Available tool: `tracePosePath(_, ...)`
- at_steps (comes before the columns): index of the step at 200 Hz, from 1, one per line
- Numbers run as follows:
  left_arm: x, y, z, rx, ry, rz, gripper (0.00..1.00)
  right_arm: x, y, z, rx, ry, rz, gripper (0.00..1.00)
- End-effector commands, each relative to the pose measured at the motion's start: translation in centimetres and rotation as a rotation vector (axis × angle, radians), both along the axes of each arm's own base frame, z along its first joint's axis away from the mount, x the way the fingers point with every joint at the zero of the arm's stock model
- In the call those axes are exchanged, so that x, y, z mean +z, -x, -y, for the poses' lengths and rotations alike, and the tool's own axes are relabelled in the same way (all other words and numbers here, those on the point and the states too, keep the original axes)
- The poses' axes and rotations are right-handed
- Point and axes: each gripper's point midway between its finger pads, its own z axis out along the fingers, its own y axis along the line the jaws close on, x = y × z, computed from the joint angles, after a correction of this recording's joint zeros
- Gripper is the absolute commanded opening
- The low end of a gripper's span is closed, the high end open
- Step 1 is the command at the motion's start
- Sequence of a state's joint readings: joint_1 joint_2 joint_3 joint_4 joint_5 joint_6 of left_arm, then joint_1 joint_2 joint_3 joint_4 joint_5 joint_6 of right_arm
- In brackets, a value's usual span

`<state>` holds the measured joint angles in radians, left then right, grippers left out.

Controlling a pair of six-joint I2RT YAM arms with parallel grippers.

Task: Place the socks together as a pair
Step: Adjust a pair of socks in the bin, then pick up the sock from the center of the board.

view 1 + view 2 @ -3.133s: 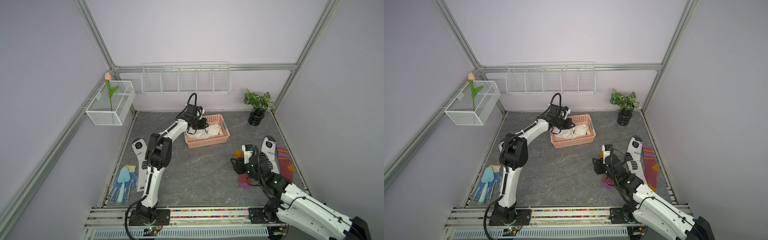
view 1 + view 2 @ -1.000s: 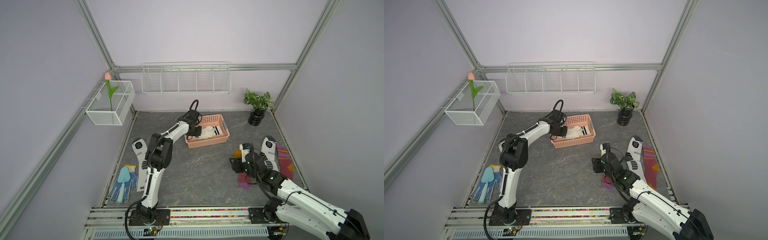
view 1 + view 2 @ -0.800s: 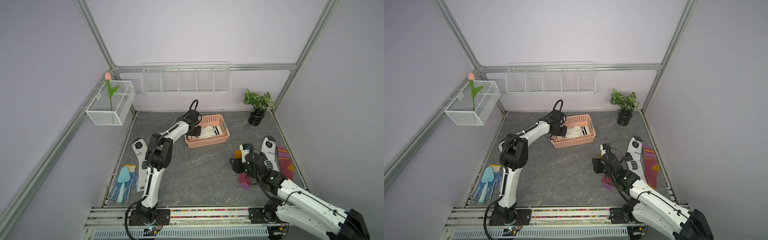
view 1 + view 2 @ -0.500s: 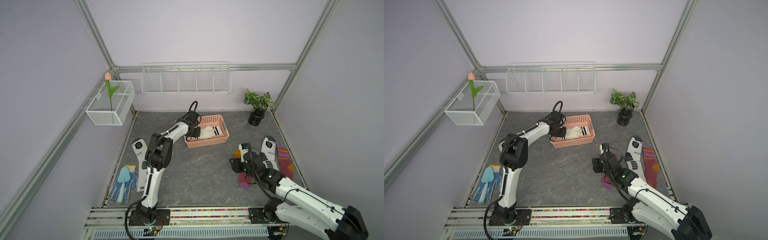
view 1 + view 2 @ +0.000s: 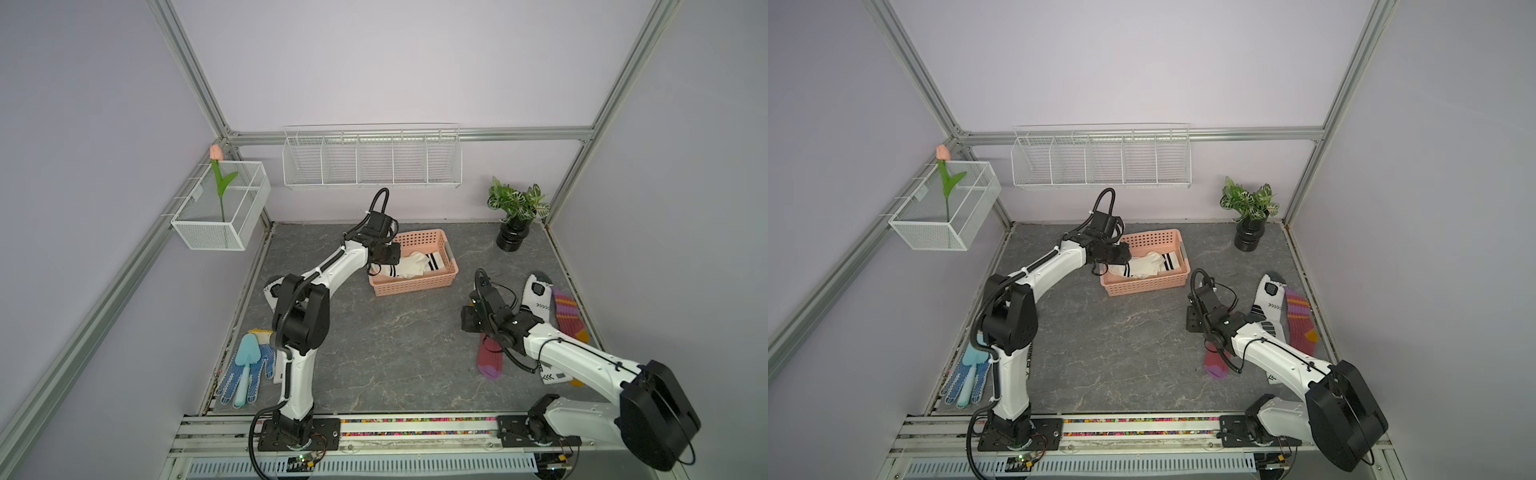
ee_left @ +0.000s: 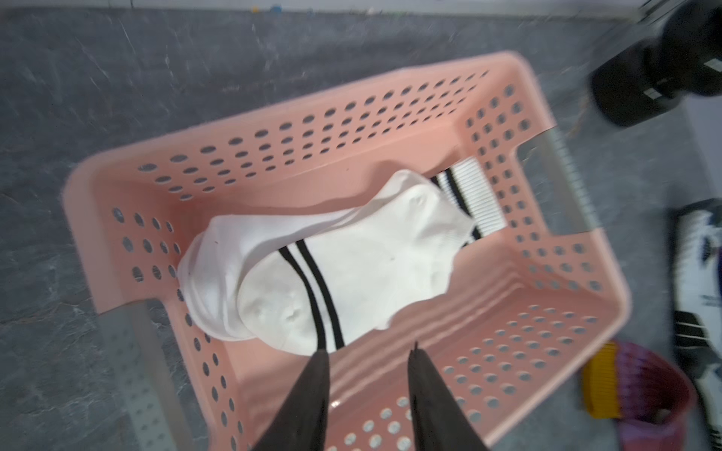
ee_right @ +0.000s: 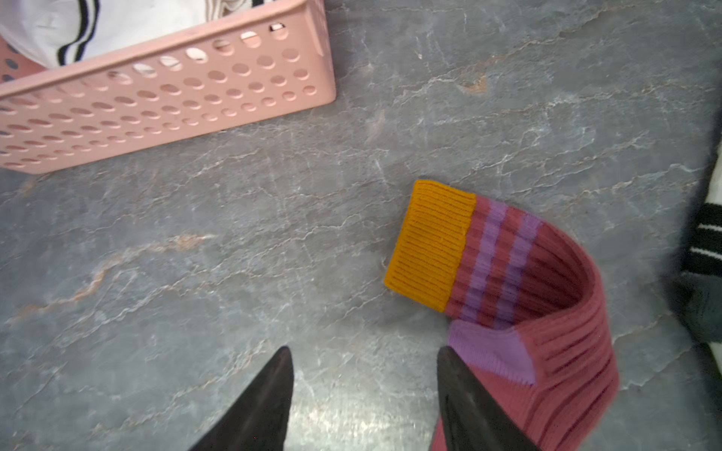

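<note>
Left jaws apart now, no longer shut, holding nothing; white striped socks (image 6: 351, 269) lie stacked inside pink basket (image 6: 273, 129) right below them. My right jaws apart too, empty, low over table (image 7: 195, 254), folded maroon sock (image 7: 547, 312) just beside one tip.

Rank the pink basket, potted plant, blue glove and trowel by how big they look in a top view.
1. pink basket, largest.
2. potted plant and blue glove look about alike; the glove lies nearer the camera and is partly covered, so no ranking.
3. trowel, smallest.
</note>
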<state>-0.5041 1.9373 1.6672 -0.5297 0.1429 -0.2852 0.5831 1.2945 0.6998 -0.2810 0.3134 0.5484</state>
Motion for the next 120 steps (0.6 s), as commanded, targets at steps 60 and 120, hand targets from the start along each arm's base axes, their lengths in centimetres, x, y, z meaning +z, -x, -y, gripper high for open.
tracePosePath(60,4.1,9.2,-1.2,-0.009,0.254,0.065,0.52,-3.0,-4.3,0.5,-0.073,0.028,-0.037,0.54)
tracePosePath(120,2.4,14.2,-4.3,0.077,0.36,0.091,0.52,-5.0,-5.3,0.8,-0.108,0.098,-0.093,0.48)
